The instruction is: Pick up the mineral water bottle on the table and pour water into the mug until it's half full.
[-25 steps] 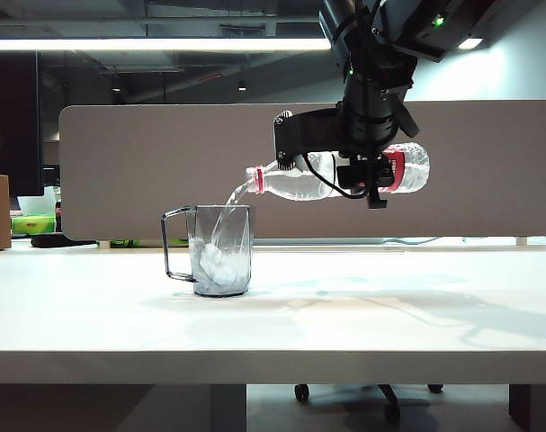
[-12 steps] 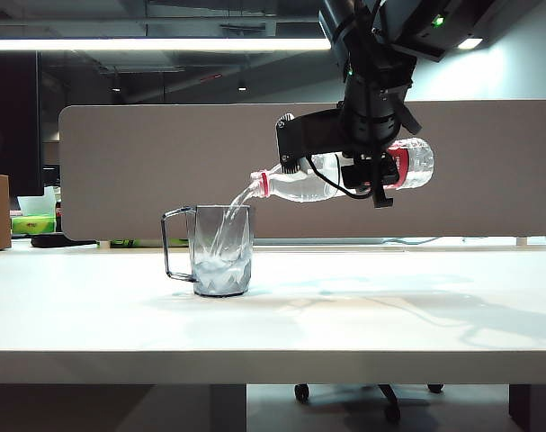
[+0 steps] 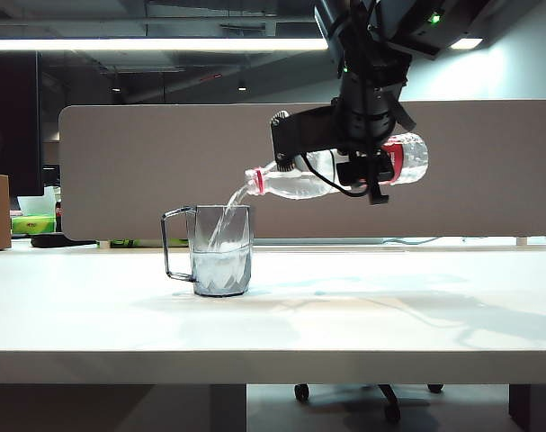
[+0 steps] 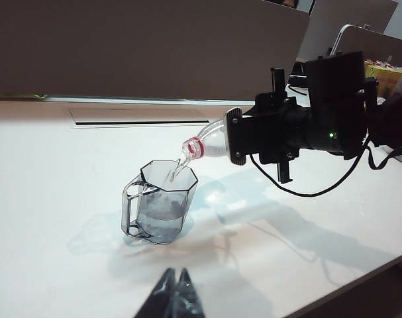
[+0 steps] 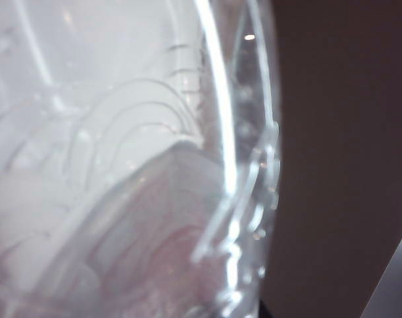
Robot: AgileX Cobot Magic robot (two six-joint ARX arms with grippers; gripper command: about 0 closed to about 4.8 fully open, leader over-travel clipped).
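The right gripper (image 3: 367,171), clamped on the tilted mineral water bottle (image 3: 344,175) above the mug (image 3: 220,261) on the table (image 3: 362,315), should right it near half; the left gripper (image 4: 174,298), fingers together, waits near.

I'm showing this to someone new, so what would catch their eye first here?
The mineral water bottle, tipped nearly level in the right tool above the table, streaming water into the mug below its mouth. The left tool, shut, is held well above the table.
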